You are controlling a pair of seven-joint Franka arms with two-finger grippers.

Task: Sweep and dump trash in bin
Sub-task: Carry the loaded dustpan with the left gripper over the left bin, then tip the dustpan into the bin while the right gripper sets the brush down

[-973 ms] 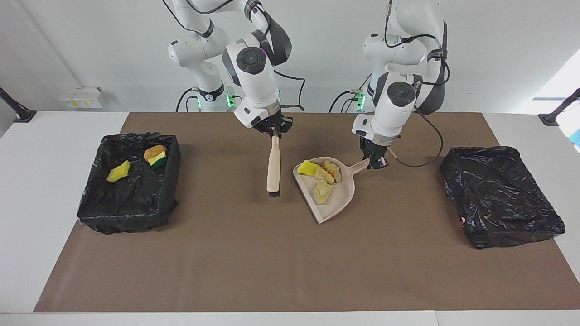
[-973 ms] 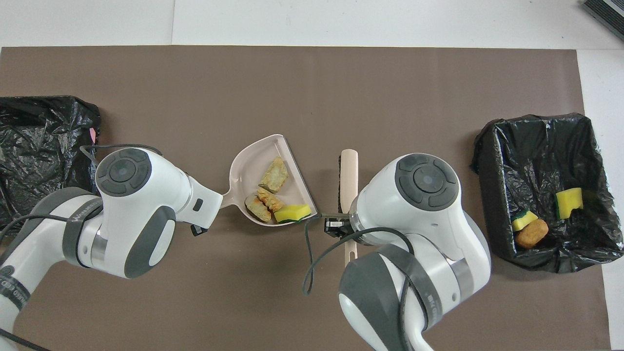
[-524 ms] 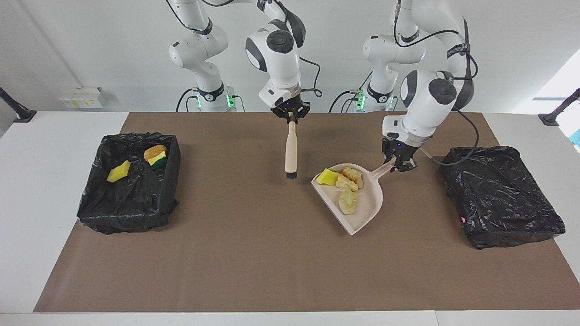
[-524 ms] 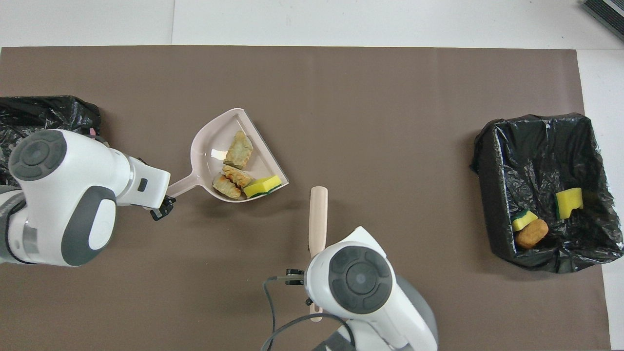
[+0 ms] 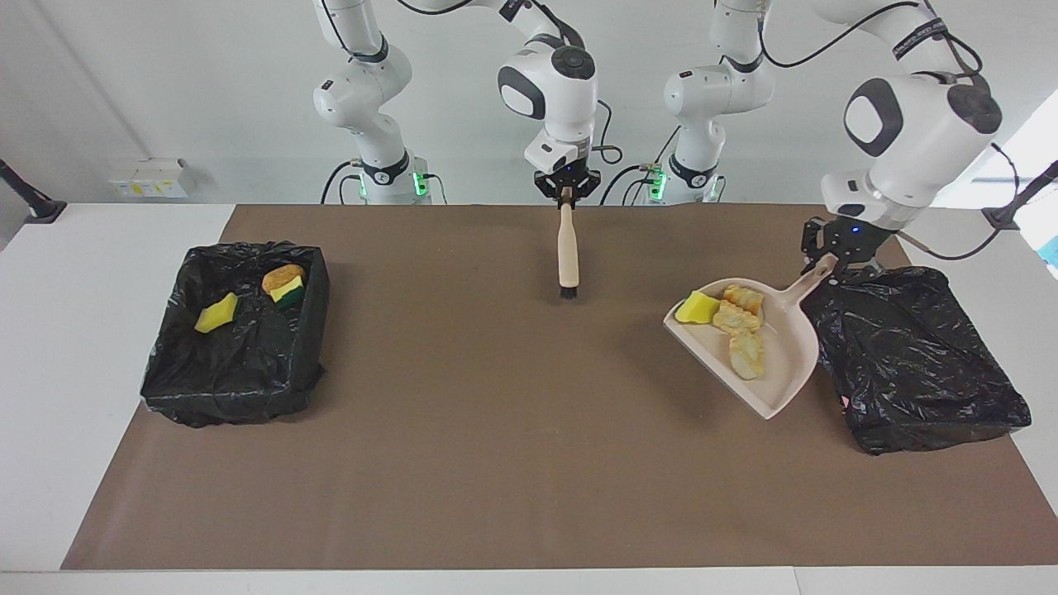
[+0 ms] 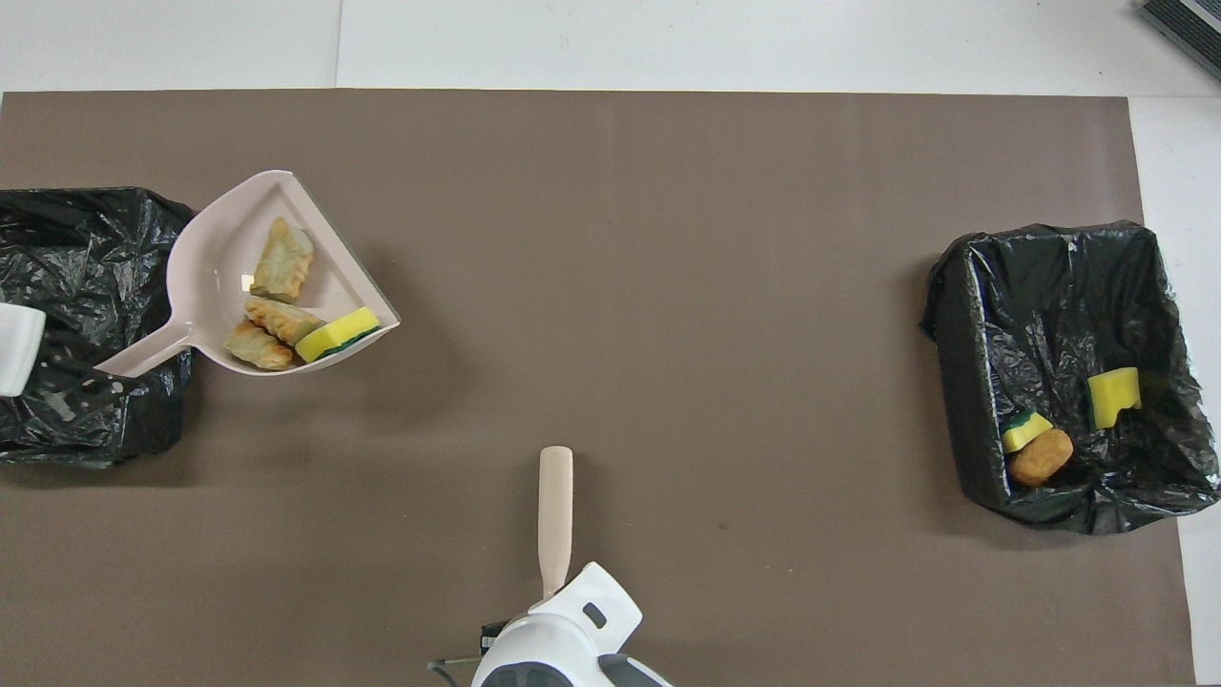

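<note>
A black-lined bin (image 5: 235,330) at the right arm's end of the surface holds some trash (image 5: 216,313), the right gripper (image 5: 566,189) holds a brush (image 5: 567,256) roughly level, pointing toward the front, and the left gripper (image 5: 829,257) holds a dustpan (image 5: 785,364) carrying more trash (image 5: 738,322) just beside the other black bin (image 5: 913,355).

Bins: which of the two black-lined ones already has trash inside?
The bin at the right arm's end: a yellow sponge piece, green-and-yellow sponge and orange-brown lump lie inside. The bin by the dustpan shows none.
</note>
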